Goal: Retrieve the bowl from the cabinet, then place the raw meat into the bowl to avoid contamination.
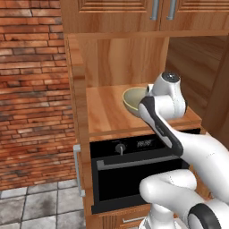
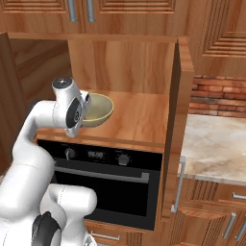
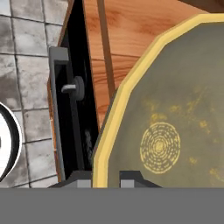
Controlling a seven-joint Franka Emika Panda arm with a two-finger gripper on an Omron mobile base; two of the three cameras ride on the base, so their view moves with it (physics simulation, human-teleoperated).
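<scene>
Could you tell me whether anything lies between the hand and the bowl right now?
Nothing does: in the hand view the hand is shut on the rim of the bowl, a finger either side of its yellowish edge.

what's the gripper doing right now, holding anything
gripper: shut on the bowl, pinching its yellowish rim, in the open cabinet compartment above the oven.

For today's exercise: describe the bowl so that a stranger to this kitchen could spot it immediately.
Find the reddish-brown wooden cabinet with the open shelf above the black oven. There, the bowl sits at the robot's gripper, jaws shut on its rim. It is round, shallow, pale olive with a yellow rim.
</scene>
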